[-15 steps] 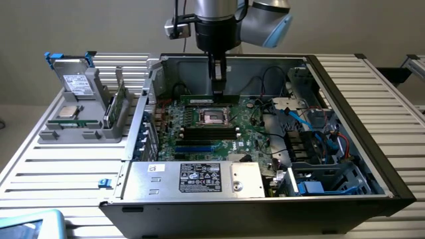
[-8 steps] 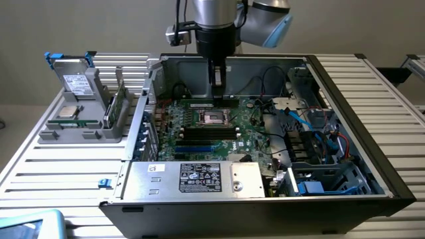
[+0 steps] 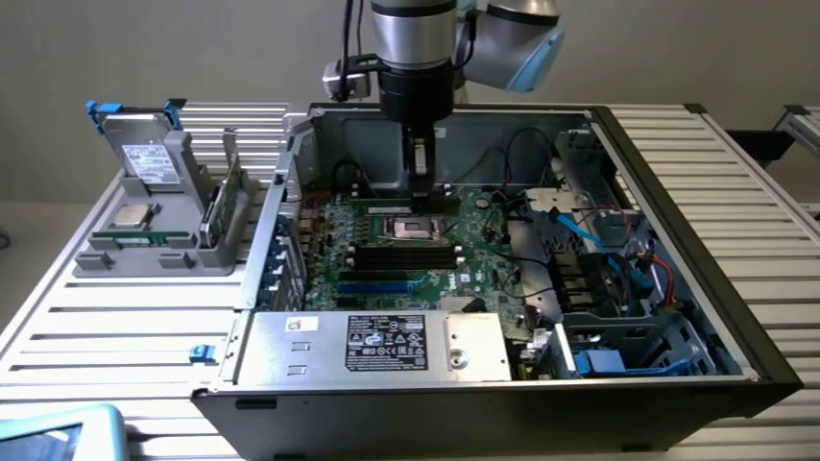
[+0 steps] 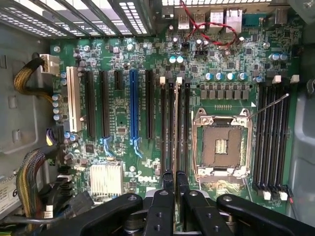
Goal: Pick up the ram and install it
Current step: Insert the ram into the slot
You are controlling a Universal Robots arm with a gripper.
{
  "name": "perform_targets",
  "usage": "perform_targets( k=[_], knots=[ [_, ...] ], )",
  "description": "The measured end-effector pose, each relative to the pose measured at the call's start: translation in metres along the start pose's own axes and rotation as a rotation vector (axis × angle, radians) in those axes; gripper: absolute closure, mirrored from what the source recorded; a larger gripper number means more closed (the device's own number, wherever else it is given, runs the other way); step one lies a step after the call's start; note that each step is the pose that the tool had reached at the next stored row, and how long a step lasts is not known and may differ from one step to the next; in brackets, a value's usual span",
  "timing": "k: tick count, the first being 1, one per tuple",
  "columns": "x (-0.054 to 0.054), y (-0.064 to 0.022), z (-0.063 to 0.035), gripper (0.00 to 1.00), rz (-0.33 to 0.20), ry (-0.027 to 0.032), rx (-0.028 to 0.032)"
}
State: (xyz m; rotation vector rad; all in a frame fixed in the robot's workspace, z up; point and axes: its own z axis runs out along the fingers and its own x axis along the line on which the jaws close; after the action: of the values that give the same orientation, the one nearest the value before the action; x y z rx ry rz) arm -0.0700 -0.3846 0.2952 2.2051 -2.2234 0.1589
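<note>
Inside the open case, my pincer is nearly closed, pinching the ram edge-on; it lines up along the black slots beside the empty processor socket; whether it is seated I cannot tell.

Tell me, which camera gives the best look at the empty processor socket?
The wrist view: it looks straight down on the processor socket, showing its metal frame and open centre. The exterior view shows the processor socket small and at a slant.
</note>
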Motion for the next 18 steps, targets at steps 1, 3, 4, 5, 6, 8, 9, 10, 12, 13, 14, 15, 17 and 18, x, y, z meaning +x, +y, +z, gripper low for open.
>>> perform_targets(
  k=[1, 3, 4, 5, 6, 8, 9, 10, 12, 13, 14, 15, 17, 18],
  knots=[
    [0.000, 0.0000, 0.0019, 0.86, 0.000, -0.0001, -0.0008],
    [0.000, -0.0005, 0.0054, 0.86, -0.001, 0.0000, -0.0037],
    [-0.001, -0.0006, 0.0071, 0.86, -0.001, -0.0001, -0.0046],
    [-0.001, -0.0006, 0.0090, 0.86, -0.001, 0.0000, -0.0053],
    [-0.001, -0.0005, 0.0108, 0.86, -0.002, -0.0001, -0.0057],
    [-0.001, -0.0003, 0.0145, 0.86, -0.002, -0.0002, -0.0062],
    [0.000, -0.0003, 0.0163, 0.86, -0.002, -0.0002, -0.0066],
    [0.000, -0.0004, 0.0179, 0.86, -0.002, -0.0001, -0.0068],
    [0.002, -0.0004, 0.0209, 0.86, -0.002, 0.0000, -0.0072],
    [0.002, -0.0005, 0.0223, 0.86, -0.002, 0.0000, -0.0079],
    [0.002, -0.0006, 0.0238, 0.86, -0.002, -0.0001, -0.0092],
    [0.002, -0.0005, 0.0256, 0.86, -0.002, 0.0000, -0.0105],
    [0.002, -0.0002, 0.0287, 0.86, -0.002, 0.0002, -0.0133],
    [0.002, -0.0003, 0.0299, 0.86, -0.003, 0.0002, -0.0150]
  ],
)
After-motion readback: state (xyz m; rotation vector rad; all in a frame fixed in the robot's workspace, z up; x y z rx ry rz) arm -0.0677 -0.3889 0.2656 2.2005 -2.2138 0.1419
